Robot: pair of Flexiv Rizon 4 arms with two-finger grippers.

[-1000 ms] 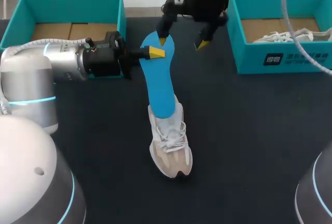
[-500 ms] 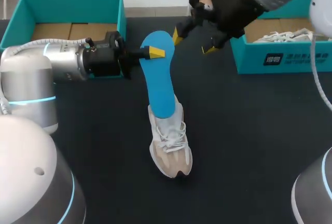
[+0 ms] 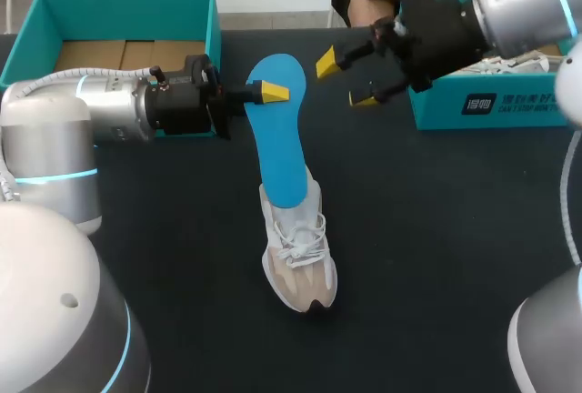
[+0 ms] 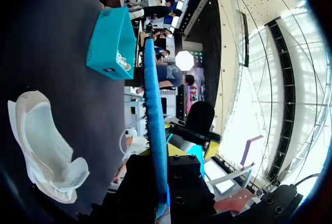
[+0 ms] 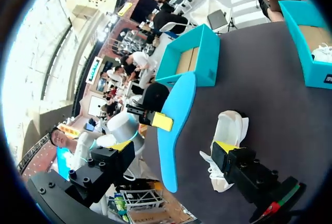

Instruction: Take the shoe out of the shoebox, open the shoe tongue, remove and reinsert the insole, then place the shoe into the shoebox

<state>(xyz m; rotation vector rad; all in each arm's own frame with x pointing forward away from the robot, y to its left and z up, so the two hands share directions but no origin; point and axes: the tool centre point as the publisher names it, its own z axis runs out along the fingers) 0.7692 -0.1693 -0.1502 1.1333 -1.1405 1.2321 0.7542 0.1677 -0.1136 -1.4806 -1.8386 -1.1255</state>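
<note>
Left gripper (image 3: 269,93): clamped across the blue insole (image 3: 277,143) near its upper end.
Insole: long axis slants down toward the shoe (image 3: 300,261) on the table (image 3: 436,229), lower end over its opening.
Right gripper (image 3: 346,81): fingers wide apart, empty, just right of the insole's top.

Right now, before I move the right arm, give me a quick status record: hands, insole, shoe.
left hand: shut on insole, near one end
right hand: open, beside insole, not touching it
insole: blue, held off the table, seemingly clear of shoe
shoe: white, resting on table, ungripped
</note>
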